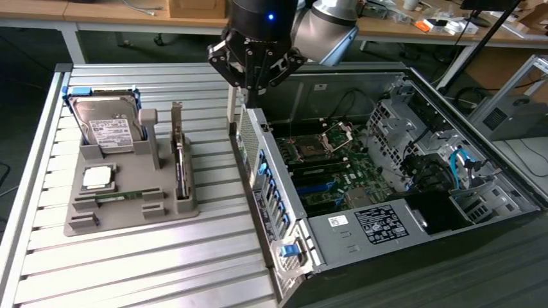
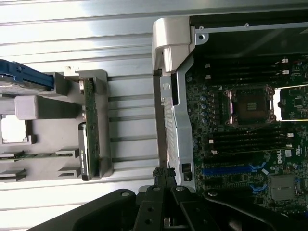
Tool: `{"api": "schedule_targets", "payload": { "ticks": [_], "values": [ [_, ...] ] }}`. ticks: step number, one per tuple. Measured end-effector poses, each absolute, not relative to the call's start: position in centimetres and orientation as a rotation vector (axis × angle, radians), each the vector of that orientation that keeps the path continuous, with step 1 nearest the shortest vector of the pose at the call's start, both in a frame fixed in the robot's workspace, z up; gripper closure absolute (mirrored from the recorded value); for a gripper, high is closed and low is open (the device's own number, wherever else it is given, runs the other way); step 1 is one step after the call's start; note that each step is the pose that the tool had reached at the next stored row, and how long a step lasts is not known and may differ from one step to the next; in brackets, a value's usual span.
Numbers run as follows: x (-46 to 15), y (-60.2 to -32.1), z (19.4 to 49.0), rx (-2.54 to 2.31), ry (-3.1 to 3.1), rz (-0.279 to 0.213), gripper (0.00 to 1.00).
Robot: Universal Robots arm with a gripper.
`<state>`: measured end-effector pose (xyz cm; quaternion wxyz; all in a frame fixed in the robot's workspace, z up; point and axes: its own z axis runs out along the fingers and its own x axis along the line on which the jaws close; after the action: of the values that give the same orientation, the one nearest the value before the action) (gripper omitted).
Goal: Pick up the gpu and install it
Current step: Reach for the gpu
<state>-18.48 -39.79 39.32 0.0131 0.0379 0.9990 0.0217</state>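
One gpu (image 1: 178, 154) stands edge-on in grey holder (image 1: 128, 215), exterior view's left. Gripper (image 1: 254, 85) hangs to its right above case rear wall (image 1: 256, 160), fingers together, holding nothing. Likely risks: descending here would strike wall; closed fingers would ram thin card edge and tip it.

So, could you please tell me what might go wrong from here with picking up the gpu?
1. The gripper is shut and hangs above the computer case's rear wall, not above the gpu. Descending here could strike metal.
2. The gpu stands edge-on in the grey holder, close beside a post. An off-centre grasp might hit the post or tip the card.
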Motion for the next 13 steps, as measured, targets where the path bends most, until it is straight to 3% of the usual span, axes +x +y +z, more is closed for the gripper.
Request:
{"api": "schedule_targets", "payload": {
  "ticks": [13],
  "values": [
    [-18.8,-39.73,39.31,0.118,3.112,0.068,0.89]
  ]
}}
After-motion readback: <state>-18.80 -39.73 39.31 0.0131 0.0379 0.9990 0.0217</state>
